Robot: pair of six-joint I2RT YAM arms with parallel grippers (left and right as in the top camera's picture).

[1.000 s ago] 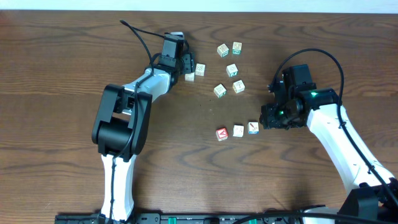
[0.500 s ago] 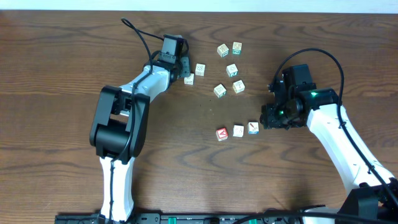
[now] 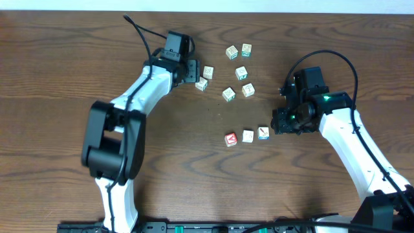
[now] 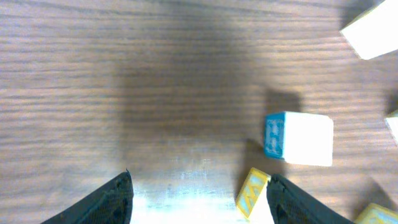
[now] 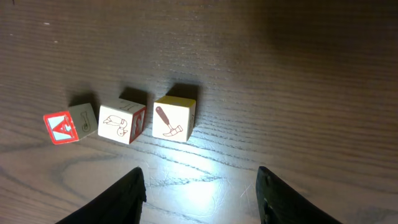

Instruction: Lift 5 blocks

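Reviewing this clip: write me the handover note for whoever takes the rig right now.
Left gripper: open, empty; a yellow-faced block lies just inside one finger, a blue-faced block beyond it.
Right gripper: open, empty, facing a row: red A block, middle block, hammer block.
Ten blocks in all, every one on the table; none is held.
Done: no lift evident. Left: grip and lift five, probably starting with these nearest ones.

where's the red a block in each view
Overhead: red A block lower centre, left end of a three-block row.
Left wrist: not in it.
Right wrist: red A block at far left, tilted, same row.
Shared landmark: the hammer block, the row's other end in both views.
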